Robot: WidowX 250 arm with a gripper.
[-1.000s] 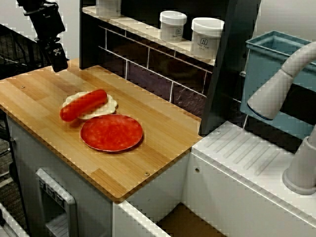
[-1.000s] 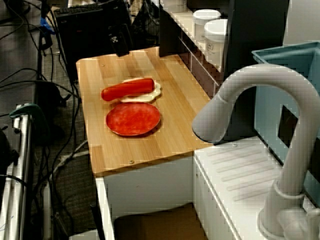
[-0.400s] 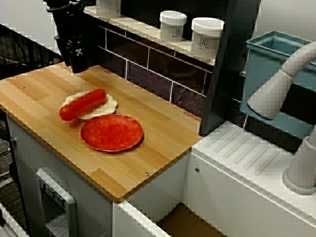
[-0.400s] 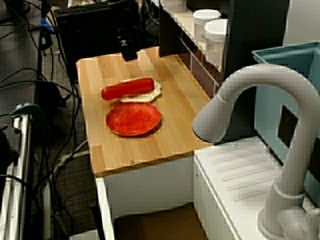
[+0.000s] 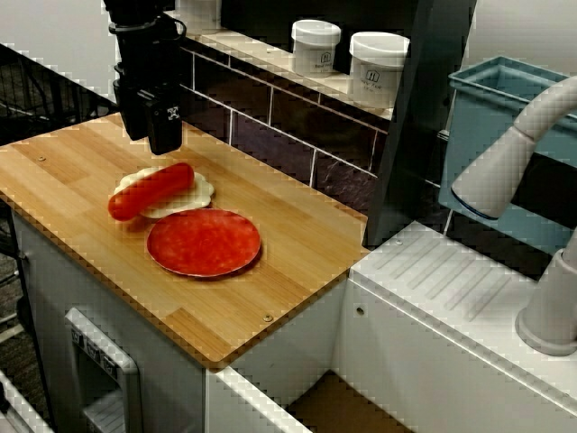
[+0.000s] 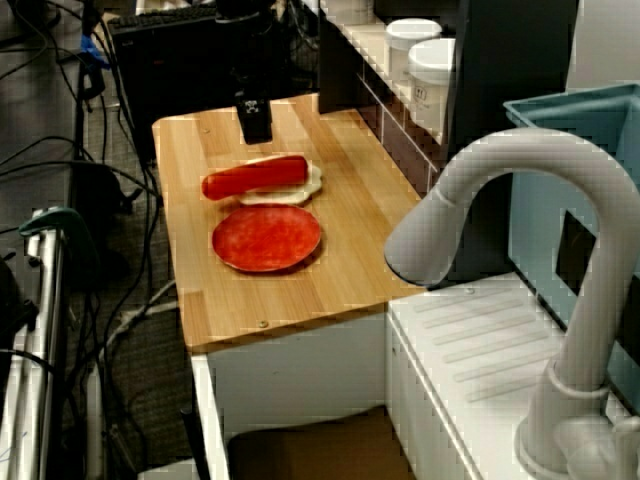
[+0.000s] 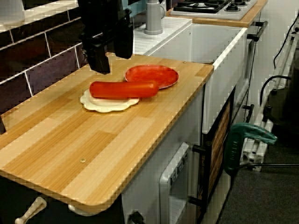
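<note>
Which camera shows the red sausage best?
The low view along the counter: the sausage looks largest there, its whole length unblocked across the white dish. The high view and the view past the faucet show it whole, only smaller.

A: What's behind the wooden counter (image 5: pixel 297 262)?
B: Dark tiled wall (image 5: pixel 270 126), a shelf (image 5: pixel 261 50) of white jars (image 5: pixel 378 68).
A: And beside it?
B: White sink (image 5: pixel 451 289), grey faucet (image 5: pixel 514 153), teal bin (image 5: pixel 473 117); cables (image 6: pixel 140 318) on the floor (image 6: pixel 125 240).
</note>
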